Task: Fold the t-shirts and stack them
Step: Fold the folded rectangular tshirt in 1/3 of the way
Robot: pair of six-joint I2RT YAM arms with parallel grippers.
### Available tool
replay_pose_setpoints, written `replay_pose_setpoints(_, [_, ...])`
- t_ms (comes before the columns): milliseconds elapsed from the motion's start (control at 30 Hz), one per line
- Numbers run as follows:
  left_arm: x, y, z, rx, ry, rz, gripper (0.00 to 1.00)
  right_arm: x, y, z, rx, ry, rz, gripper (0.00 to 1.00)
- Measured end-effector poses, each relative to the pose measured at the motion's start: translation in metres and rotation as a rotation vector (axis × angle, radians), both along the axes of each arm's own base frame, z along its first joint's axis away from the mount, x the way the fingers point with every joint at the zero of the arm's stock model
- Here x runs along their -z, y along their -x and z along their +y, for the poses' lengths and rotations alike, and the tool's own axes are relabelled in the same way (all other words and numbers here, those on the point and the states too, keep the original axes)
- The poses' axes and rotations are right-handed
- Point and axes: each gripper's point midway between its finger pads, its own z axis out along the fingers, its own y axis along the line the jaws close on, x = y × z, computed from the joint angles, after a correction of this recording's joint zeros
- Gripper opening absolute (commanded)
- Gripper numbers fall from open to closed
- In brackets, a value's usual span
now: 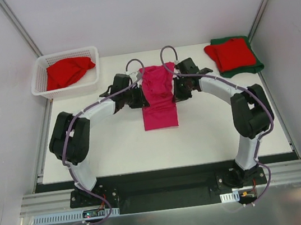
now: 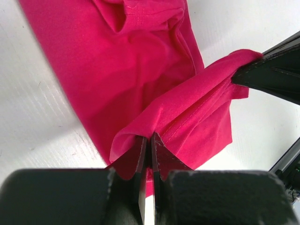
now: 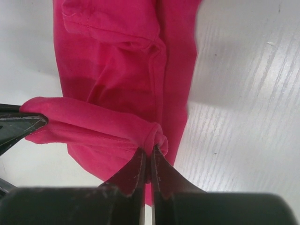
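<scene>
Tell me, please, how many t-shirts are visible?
4: red shirt in the basket, pink shirt mid-table, folded red shirt atop green shirt far right. More may be hidden.

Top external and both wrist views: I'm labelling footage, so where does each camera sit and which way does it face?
Top external: above and behind the robot, looking down on the table; both arms and bases show.
Left wrist: on the left arm, looking past the left hand, shut on the pink t-shirt, down to the table.
Right wrist: on the right arm, looking past the right hand, shut on that shirt.
Shared: both wrist views show the same pinched fold.
</scene>
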Motion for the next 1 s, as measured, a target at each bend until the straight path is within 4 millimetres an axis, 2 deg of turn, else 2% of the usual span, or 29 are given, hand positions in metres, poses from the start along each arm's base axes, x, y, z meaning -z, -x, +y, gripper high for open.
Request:
replay_pose_setpoints(100, [0.003,-0.002,0.000,0.000,0.002,0.007,0.08,0.006,-0.002,0.000,-0.003,-0.001,0.008,0.01])
replay_pose_setpoints(200, [0.008,-0.003,0.000,0.002,0.003,0.015,0.21,0.010,-0.003,-0.001,-0.005,-0.001,0.014,0.24])
replay_pose_setpoints(233, [0.009,-0.003,0.001,0.001,-0.001,0.017,0.26,0.011,-0.004,-0.002,-0.006,0.004,0.015,0.38])
replay_pose_setpoints(267, [0.011,-0.004,0.003,-0.002,-0.004,0.019,0.31,0.012,-0.005,-0.005,-0.003,0.013,0.014,0.44])
replay_pose_setpoints(333, [0.012,-0.005,0.005,-0.004,-0.009,0.018,0.50,0.013,-0.008,-0.010,0.006,0.025,0.007,0.51])
replay_pose_setpoints(367, [0.012,-0.007,0.008,-0.008,-0.012,0.014,0.63,0.014,-0.010,-0.013,0.007,0.032,0.002,0.53])
replay_pose_setpoints(400, [0.012,-0.008,0.008,-0.008,-0.014,0.010,0.69,0.014,-0.011,-0.016,0.010,0.038,-0.002,0.55])
replay_pose_setpoints(500, [0.012,-0.010,0.011,-0.017,-0.019,0.006,0.75,0.013,-0.014,-0.022,0.022,0.052,-0.011,0.60])
replay_pose_setpoints(600, [0.001,-0.009,0.013,-0.025,-0.017,-0.015,0.75,0.008,-0.015,-0.024,0.017,0.055,-0.028,0.61])
replay_pose_setpoints(667, [-0.015,-0.007,0.015,-0.026,-0.004,-0.045,0.72,0.000,-0.016,-0.024,0.012,0.050,-0.046,0.52])
replay_pose_setpoints(700, [-0.027,-0.005,0.015,-0.027,0.007,-0.068,0.64,-0.006,-0.015,-0.023,0.008,0.043,-0.060,0.45])
replay_pose_setpoints(733, [-0.036,-0.004,0.016,-0.027,0.016,-0.087,0.59,-0.012,-0.015,-0.023,0.003,0.037,-0.073,0.31])
replay_pose_setpoints(800, [-0.055,0.002,0.018,-0.029,0.038,-0.124,0.45,-0.023,-0.012,-0.023,-0.004,0.022,-0.101,0.19])
replay_pose_setpoints(833, [-0.064,0.006,0.020,-0.029,0.050,-0.142,0.32,-0.029,-0.008,-0.023,-0.007,0.012,-0.112,0.08])
replay_pose_setpoints(900, [-0.077,0.016,0.023,-0.030,0.072,-0.166,0.21,-0.037,0.001,-0.024,-0.011,-0.005,-0.125,0.01])
replay_pose_setpoints(933, [-0.081,0.021,0.025,-0.031,0.079,-0.173,0.05,-0.039,0.004,-0.025,-0.016,-0.008,-0.129,0.01])
replay_pose_setpoints(967, [-0.082,0.025,0.026,-0.033,0.085,-0.175,0.00,-0.040,0.008,-0.025,-0.020,-0.016,-0.131,0.01])
replay_pose_setpoints(1000, [-0.080,0.030,0.028,-0.036,0.087,-0.167,0.00,-0.037,0.014,-0.024,-0.028,-0.021,-0.125,0.01])
